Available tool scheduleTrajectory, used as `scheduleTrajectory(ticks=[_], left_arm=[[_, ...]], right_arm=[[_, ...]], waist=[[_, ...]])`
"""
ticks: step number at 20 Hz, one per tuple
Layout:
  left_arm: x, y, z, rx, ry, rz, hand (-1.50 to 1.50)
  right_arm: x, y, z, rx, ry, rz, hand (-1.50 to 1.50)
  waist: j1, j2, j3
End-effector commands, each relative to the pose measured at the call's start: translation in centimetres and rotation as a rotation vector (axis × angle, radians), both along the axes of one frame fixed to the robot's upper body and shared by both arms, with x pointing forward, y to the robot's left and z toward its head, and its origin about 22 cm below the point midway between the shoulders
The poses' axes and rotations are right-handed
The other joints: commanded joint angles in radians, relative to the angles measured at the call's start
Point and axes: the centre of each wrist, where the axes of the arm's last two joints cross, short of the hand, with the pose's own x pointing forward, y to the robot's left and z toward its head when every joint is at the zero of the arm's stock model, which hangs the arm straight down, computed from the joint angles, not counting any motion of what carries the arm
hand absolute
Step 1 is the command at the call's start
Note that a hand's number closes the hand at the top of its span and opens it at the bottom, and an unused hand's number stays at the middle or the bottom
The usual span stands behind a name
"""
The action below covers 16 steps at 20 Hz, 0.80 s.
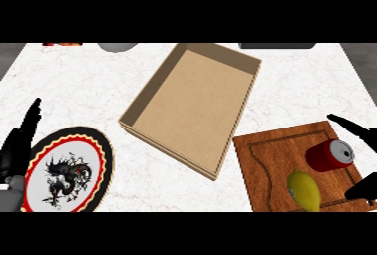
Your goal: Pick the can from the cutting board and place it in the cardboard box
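Fingers, right hand [352,130]: spread wide, one dark finger reaching in above the can and another part of the hand [364,188] showing below it at the right edge; they bracket the can without closing, so nothing is gripped yet.
Fingers, left hand [22,130]: straight and pointing up at the left edge, just beside the plate; resting open, holding nothing.
Can [330,155]: red with a silver top, lying tilted on the right part of the cutting board, between the two visible parts of the right hand. I cannot tell whether either part touches it.
Cutting board [271,164]: dark wood with a groove round its rim, at the near right of the counter; its left corner sits just beside the box's near edge.
Yellow fruit [305,190]: on the board, near side of the can and close to it; it probably narrows the approach from the near side.
Cardboard box [193,102]: shallow, open-topped, nothing in it, set at an angle in the middle of the counter, to the left of the board and stretching far.
Plate [103,149]: dragon pattern, near left, well apart from the can.
Counter [74,84]: pale marble.
Step, as judged: the right hand is set for the grasp; lifting and carrying left to the box are not yet done.
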Motion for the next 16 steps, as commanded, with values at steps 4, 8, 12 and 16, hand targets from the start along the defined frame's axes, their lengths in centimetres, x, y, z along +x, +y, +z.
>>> scheduleTrajectory(ticks=[4,8,12,16], left_arm=[[0.1,-0.3,-0.5,-0.007,0.012,-0.012,0.0],[-0.5,-1.1,-0.2,-0.004,0.01,-0.007,0.0],[1.4,-0.9,-0.4,-0.011,0.007,-0.005,0.0],[-0.6,-0.2,-1.1,-0.022,0.013,-0.008,0.0]], right_arm=[[0.1,2.2,1.5,0.027,-0.039,0.052,-1.5],[-0.9,3.9,1.9,-0.01,-0.006,0.047,-1.5],[0.6,4.4,-0.7,-0.08,0.071,0.029,-1.5],[0.9,4.4,-1.3,-0.103,0.111,-0.017,-1.5]], waist=[[-0.001,0.0,0.0],[0.0,0.0,0.0],[0.0,0.002,0.0],[0.002,0.001,0.0]])
